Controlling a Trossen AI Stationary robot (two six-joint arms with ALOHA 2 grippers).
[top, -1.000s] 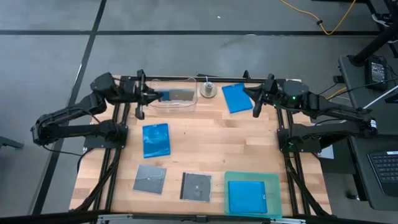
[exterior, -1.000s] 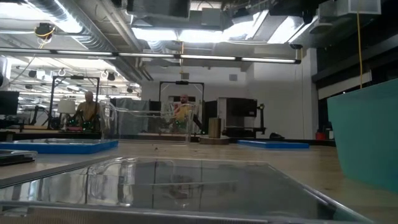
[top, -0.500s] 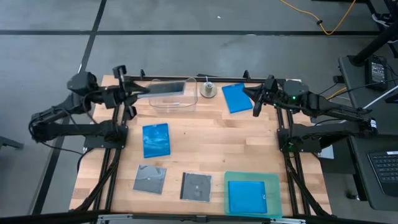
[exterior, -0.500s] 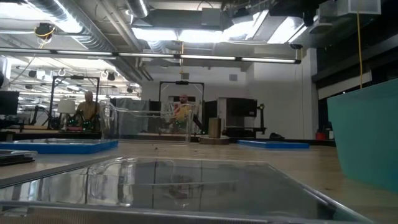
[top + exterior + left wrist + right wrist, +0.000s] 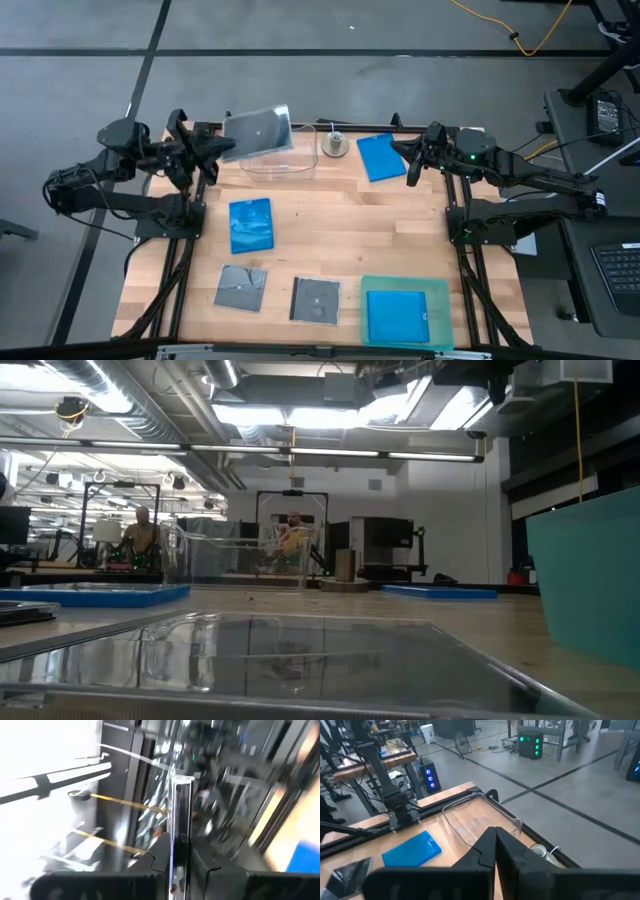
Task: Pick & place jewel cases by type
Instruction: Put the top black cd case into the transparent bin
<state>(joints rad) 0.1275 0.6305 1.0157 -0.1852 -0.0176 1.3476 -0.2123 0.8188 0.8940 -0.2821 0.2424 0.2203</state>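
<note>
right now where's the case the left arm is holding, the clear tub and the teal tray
grey-black jewel case (image 5: 257,127): high view, middle of its face, lifted in the left end effector.
clear tub (image 5: 290,166): high view, near rim.
teal tray (image 5: 442,300): high view, bare right edge.

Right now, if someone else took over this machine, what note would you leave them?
Left gripper: jaws shut on a grey case, raised over the clear tub at the table's far edge.
Right gripper: jaws shut, empty, beside the far blue case.
Done: one blue case lies in the teal tray.
Left: mid-table blue case, two front grey cases; probably the held and far ones too.
</note>
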